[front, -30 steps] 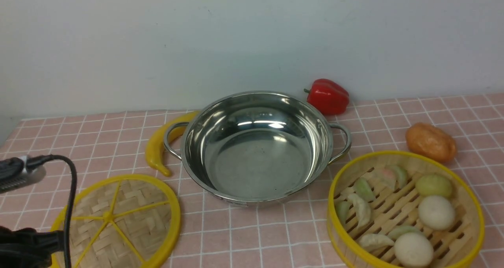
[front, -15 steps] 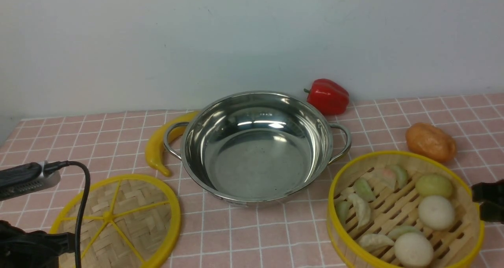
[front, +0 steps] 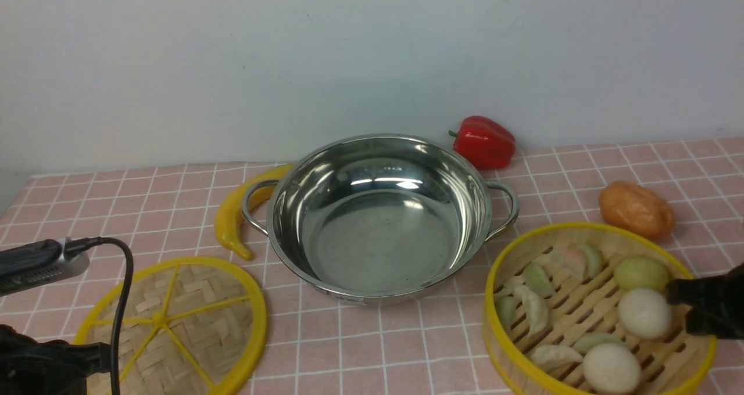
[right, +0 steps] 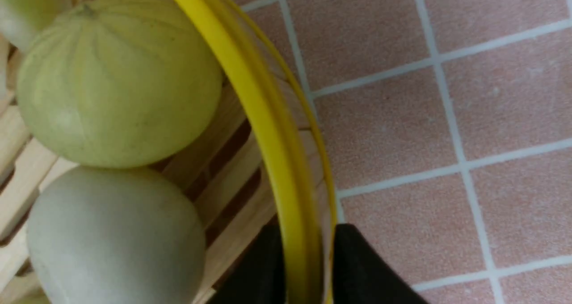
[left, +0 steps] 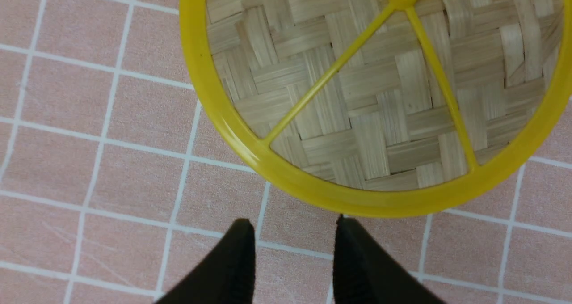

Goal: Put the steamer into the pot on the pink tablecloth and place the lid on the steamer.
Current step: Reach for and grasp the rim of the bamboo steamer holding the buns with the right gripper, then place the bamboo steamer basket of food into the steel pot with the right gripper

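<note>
The steamer (front: 494,348) is being kept on the pink tablecloth (front: 354,348), at the right of the pot (front: 378,244) and near it. Three round items are being held inside: two white buns (front: 644,313) and one yellow-green bun (front: 641,273). Several dumplings (front: 532,309) are also being contained, some lying so close together that an exact count is not being given. One pot is being shown with nothing in it, its two handles being spread to the sides. One lid (front: 160,319) is being left flat on the cloth at the left. One banana (front: 232,215), one red pepper (front: 483,143) and one brown bread roll (front: 636,209) are also being seen.

The steamer's wall is being pinched by the right gripper (right: 308,232), one finger being set inside and one outside. The left gripper (left: 292,223) is being held spread beside the lid, with nothing being gripped.

Compared with the previous front frame, the right gripper is being brought farther in over the rim, and the steamer is being nudged very slightly; the pot and lid are being left unmoved.
</note>
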You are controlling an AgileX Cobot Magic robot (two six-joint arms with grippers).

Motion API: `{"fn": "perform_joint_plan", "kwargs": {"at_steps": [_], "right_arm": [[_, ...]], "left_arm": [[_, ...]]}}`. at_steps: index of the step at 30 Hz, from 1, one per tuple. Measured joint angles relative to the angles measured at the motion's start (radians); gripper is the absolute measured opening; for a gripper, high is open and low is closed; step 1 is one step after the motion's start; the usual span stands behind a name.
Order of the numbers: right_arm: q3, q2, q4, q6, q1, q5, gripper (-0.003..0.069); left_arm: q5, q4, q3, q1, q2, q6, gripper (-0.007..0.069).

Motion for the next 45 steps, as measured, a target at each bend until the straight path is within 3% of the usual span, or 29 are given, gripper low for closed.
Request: {"fn": "perform_joint_plan", "kwargs": {"at_steps": [2,7,12,17,22,28,34,39,45], "right_arm": [[-0.007,0.000,-0.021,-0.007,0.000,0.020,0.0080],[-0.055,-0.018,-0.086,-0.019,0.000,0.180,0.0076],[-0.188,-0.119,-0.147,-0.027,0.000,0.461,0.0076],[-0.365,-0.190,-0.125,-0.045,0.000,0.622,0.0076],[-0.532,-0.180,-0.076,-0.081,0.038,0.673,0.0076],[-0.811,0.010,-0.019,-0.062,0.197,0.656,0.0076],[-1.156,0.375,-0.009,-0.015,0.361,0.648,0.0076],[-1.387,0.603,-0.042,0.010,0.425,0.697,0.0076],[-1.584,0.781,-0.086,0.037,0.432,0.708,0.0076]], "left_arm": [[0.000,0.000,0.000,0.000,0.000,0.000,0.0243],[0.000,0.000,0.000,0.000,0.000,0.006,0.0243],[0.000,0.000,0.000,0.000,0.000,0.021,0.0243],[0.000,0.000,0.000,0.000,0.000,0.022,0.0243],[0.000,0.000,0.000,0.000,0.000,0.026,0.0243],[0.000,0.000,0.000,0.000,0.000,0.026,0.0243],[0.000,0.000,0.000,0.000,0.000,0.029,0.0243],[0.000,0.000,0.000,0.000,0.000,0.030,0.0243],[0.000,0.000,0.000,0.000,0.000,0.035,0.0243]]}}
